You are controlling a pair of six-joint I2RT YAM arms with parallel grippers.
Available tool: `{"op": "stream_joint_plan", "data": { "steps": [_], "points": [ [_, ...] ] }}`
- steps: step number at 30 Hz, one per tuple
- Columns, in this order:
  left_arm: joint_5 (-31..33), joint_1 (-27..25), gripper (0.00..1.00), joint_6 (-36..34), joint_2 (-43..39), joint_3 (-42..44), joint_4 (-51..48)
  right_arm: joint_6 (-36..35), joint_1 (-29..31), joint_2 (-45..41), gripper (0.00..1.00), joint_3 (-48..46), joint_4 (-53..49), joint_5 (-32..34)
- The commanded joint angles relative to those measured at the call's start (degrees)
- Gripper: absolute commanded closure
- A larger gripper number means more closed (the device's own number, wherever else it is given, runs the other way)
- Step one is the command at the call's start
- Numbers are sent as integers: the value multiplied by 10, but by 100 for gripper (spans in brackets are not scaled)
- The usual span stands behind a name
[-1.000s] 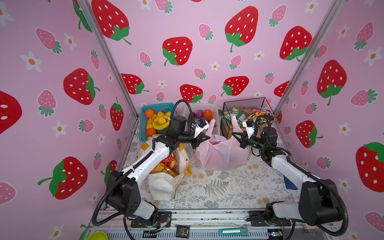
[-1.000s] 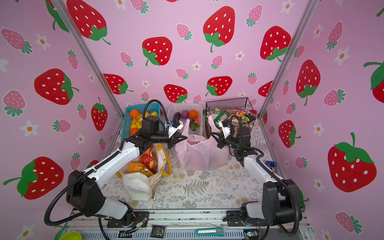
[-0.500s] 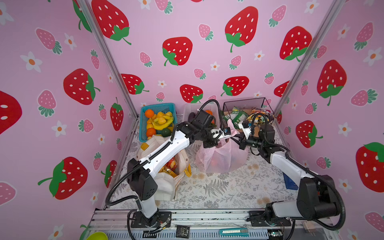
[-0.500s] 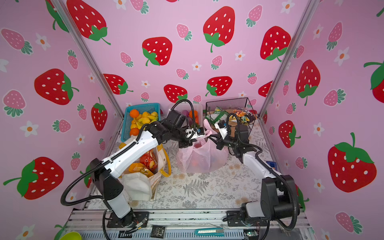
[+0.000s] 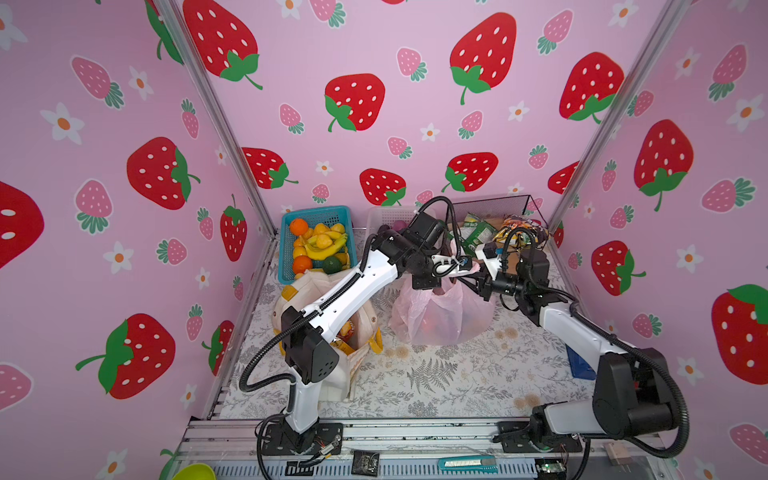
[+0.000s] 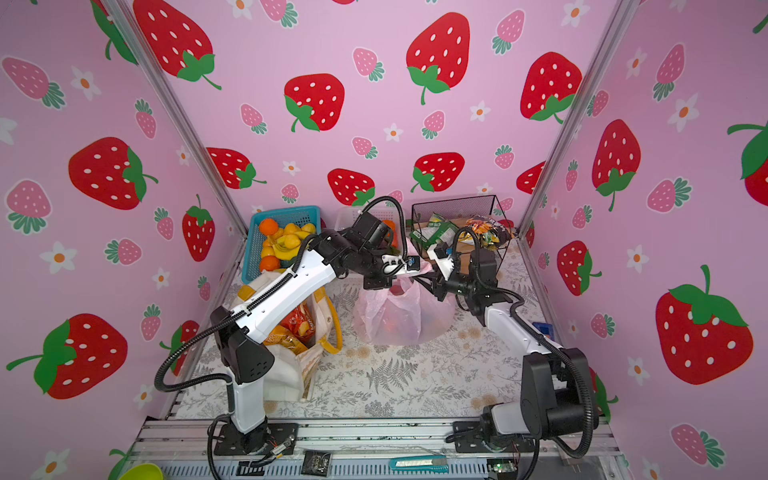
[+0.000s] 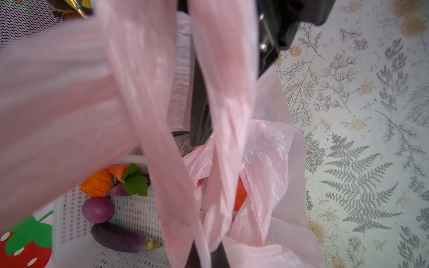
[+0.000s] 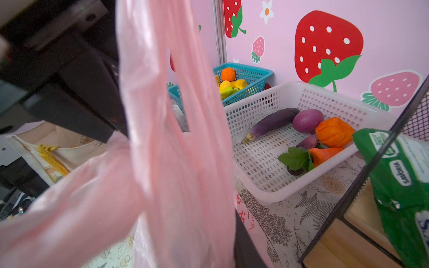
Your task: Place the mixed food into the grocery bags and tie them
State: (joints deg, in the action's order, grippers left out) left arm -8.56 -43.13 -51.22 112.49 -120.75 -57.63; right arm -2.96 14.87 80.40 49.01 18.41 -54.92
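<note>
The pink plastic bag (image 5: 440, 311) stands mid-table with a red-orange vegetable (image 7: 240, 195) showing inside. My left gripper (image 5: 465, 267) reaches across above it, shut on a pink loop handle (image 7: 162, 162) stretched up from the bag. My right gripper (image 5: 478, 284) meets it from the right. The other handle (image 8: 181, 162) drapes over its jaws, leaving one dark finger (image 8: 246, 246) in sight. The cream canvas tote (image 6: 291, 374) at the left holds orange snack packets (image 6: 295, 324). An eggplant (image 8: 271, 123), a purple onion (image 8: 307, 120) and a carrot (image 8: 325, 153) lie in the white basket (image 8: 255, 104).
A blue basket (image 5: 286, 249) of oranges, lemons and bananas stands at the back left. A black wire basket (image 5: 490, 208) with green and dark snack packets (image 5: 478, 232) stands at the back right. A blue object (image 5: 579, 365) lies by the right wall.
My left arm swung from the bag's left side across its top to the right, drawing a handle with it. The right gripper moved slightly left, and the two handles now cross above the bag.
</note>
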Motion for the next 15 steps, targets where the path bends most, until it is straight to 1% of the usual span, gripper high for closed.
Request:
{"op": "stream_joint_plan", "data": {
  "steps": [1,5,11,15],
  "points": [
    [-6,-3,100,-21,7,-24,-28,-5,1,-8,69,-12,35,-26],
    [-6,-3,100,-21,16,-28,-23,7,1,-10,63,-23,60,-36],
    [-14,-3,100,-17,33,-46,-22,4,1,-10,54,-28,64,-42],
    [-15,-5,100,-21,40,-51,-23,28,1,-17,50,-36,100,-41]
  ]
}}
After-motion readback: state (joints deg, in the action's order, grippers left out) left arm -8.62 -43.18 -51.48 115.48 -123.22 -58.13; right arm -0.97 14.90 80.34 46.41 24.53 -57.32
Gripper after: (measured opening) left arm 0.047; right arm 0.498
